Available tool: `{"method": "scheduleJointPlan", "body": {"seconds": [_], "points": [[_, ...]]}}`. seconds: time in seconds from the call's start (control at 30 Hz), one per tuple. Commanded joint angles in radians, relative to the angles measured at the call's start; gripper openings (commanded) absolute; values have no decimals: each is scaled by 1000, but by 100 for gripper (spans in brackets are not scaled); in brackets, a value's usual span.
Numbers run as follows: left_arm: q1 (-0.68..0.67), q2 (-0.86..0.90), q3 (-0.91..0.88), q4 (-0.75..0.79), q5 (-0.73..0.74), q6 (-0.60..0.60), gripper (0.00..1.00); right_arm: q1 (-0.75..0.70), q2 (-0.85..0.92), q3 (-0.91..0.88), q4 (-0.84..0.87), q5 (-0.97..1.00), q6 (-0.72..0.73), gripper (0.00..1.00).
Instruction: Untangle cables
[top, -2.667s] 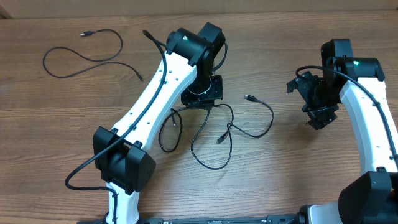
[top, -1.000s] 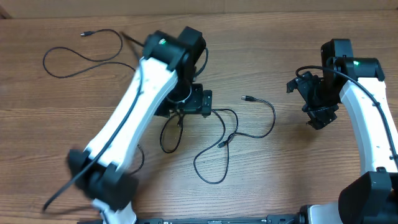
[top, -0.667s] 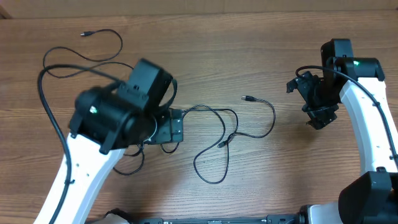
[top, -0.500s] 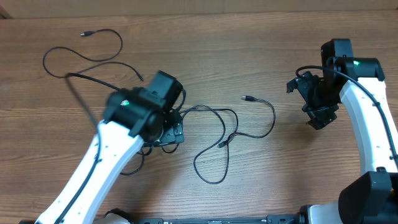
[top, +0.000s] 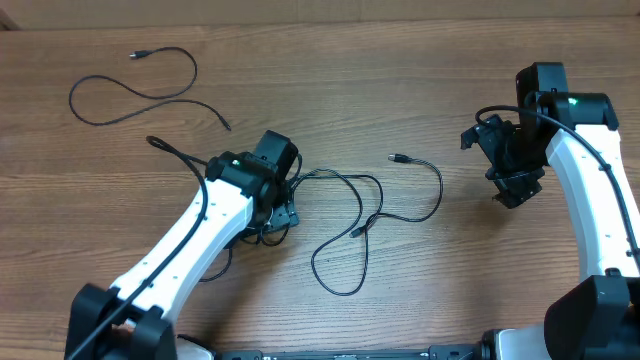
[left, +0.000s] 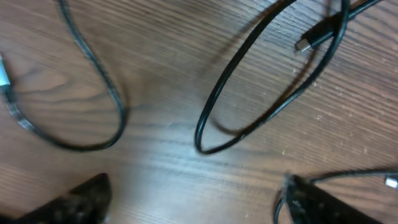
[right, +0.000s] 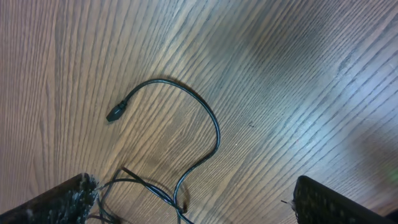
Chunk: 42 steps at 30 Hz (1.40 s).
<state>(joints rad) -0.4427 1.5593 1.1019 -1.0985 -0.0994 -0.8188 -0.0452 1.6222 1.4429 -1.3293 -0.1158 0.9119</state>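
Observation:
Two black cables lie crossed and looped together (top: 365, 222) at the table's middle; one plug end (top: 400, 158) points left near the centre. A third cable (top: 136, 55) lies apart at the far left. My left gripper (top: 274, 214) hovers low over the tangle's left end; its wrist view shows the jaws wide apart (left: 199, 205) with bare wood between them, a cable loop (left: 214, 99) and a plug (left: 305, 43) ahead, and a strand beside the right finger (left: 323, 202). My right gripper (top: 515, 188) hangs open (right: 196, 205) to the right of the tangle, above a curved cable (right: 214, 124).
The wooden table (top: 420, 90) carries nothing but the cables. The left arm (top: 180, 250) stretches from the front left corner toward the tangle. The right arm (top: 590, 180) stands along the right edge.
The left arm swung from the table's centre to the left and toward the front, and the tangle's left loops were dragged that way. The right arm has not moved.

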Motion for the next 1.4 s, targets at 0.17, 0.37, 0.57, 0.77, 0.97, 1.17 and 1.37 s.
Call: {"method": "scheduleJointPlan", "body": {"seconds": [0.17,0.37,0.57,0.77,0.97,1.17,1.37], "points": [[5,138,-36,80,67,-10,85,-3,-9,17,0,2,-4,100],[5,225,-36,130,67,-3,67,-3,-9,17,0,2,-4,100],[5,262,-36,138,71,13,34,-3,-9,17,0,2,-4,100],[12,256,9,57,74,37,4,-3,-9,17,0,2,-4,100],[44,189,269,-183,75,94,4,-3,-9,17,0,2,-4,100],[44,104,617,-305,203,198,4,-3,-9,17,0,2,-4,100],[51,15,973,-224,513,220,4,-3,-9,17,0,2,-4,100]]}}
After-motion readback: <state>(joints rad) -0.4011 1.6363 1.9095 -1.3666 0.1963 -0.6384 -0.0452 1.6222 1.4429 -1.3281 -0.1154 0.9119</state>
